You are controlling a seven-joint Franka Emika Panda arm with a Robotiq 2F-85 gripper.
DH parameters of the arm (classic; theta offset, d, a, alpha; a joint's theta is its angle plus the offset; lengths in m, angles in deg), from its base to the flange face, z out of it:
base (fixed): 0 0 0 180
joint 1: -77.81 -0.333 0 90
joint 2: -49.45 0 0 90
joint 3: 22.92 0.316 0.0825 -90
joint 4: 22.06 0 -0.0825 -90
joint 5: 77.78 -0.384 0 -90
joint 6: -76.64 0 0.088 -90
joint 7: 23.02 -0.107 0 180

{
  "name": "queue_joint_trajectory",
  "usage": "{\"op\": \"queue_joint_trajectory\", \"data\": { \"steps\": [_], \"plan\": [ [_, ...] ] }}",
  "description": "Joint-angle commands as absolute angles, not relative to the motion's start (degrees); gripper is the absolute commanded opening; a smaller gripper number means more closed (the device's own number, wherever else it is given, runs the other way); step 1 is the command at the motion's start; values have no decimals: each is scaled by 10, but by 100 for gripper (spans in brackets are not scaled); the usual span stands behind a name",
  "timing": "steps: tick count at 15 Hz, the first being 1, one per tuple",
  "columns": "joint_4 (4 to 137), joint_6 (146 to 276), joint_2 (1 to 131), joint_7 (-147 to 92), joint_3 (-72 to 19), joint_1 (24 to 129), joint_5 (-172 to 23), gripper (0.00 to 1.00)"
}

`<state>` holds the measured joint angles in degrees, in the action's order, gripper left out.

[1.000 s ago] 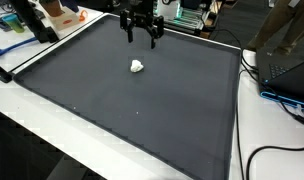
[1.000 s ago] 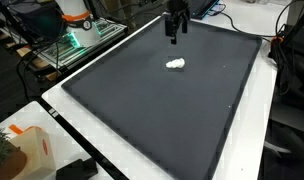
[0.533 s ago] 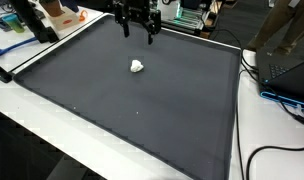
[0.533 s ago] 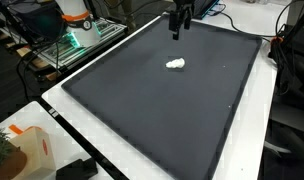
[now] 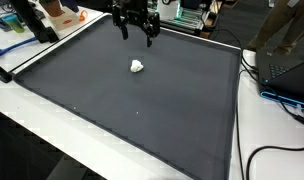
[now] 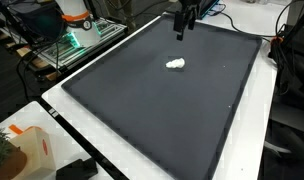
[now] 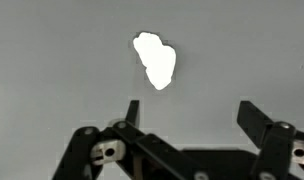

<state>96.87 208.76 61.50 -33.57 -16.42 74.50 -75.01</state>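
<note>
A small crumpled white lump (image 5: 137,66) lies on a large dark grey mat (image 5: 122,110); it also shows in an exterior view (image 6: 176,64) and in the wrist view (image 7: 155,59). My black gripper (image 5: 134,34) hangs open and empty above the mat's far part, well above and behind the lump. It also shows in an exterior view (image 6: 182,32). In the wrist view its two fingers (image 7: 188,108) are spread wide, with the lump beyond them and nothing between them.
The mat (image 6: 162,100) covers a white table. Cables and a dark device (image 5: 287,75) lie along one side. An orange object (image 6: 74,15) and a wire rack stand beyond another edge. A plant and an orange-marked container (image 6: 22,148) sit at a near corner.
My gripper has risen and shifted a little sideways over the mat. The lump has not moved.
</note>
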Motion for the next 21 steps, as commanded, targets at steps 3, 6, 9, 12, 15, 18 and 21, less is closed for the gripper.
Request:
{"op": "queue_joint_trajectory", "data": {
  "steps": [3, 6, 9, 12, 15, 18, 21],
  "plan": [
    [862, 1985, 674, -352, -185, 730, -748, 100],
    [797, 1922, 715, -363, -192, 725, -743, 100],
    [725, 1852, 759, -368, -199, 720, -741, 100],
    [656, 1793, 801, -358, -202, 718, -748, 100],
    [665, 1794, 791, -351, -202, 720, -754, 100],
    [627, 1771, 814, -349, -202, 720, -755, 100],
    [587, 1734, 843, -356, -210, 725, -759, 100]
  ]
}}
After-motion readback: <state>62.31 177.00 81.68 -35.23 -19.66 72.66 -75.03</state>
